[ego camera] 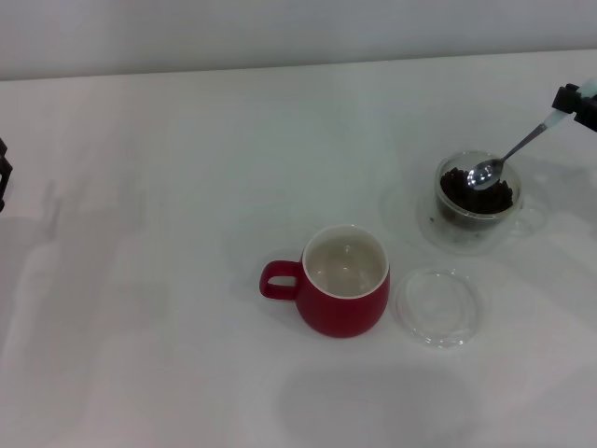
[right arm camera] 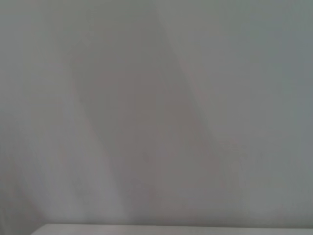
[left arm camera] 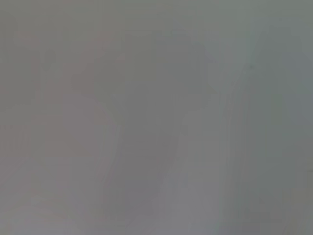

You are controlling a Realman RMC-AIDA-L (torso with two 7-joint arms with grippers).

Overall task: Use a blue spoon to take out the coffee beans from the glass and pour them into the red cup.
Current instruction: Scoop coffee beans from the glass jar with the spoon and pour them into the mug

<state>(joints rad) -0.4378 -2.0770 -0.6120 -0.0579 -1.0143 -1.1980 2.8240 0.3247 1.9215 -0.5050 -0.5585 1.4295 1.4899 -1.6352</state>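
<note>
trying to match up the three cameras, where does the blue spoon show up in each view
Head view: the blue spoon is at the far right, held by the right gripper, its bowl over the coffee beans in the glass.
Left wrist view: not in it, only blank grey surface.
Right wrist view: not in it, only blank pale surface.
Shared landmark: none; only the head view shows the red cup.

White table (ego camera: 187, 187) meets a pale wall (ego camera: 280, 28).
</note>
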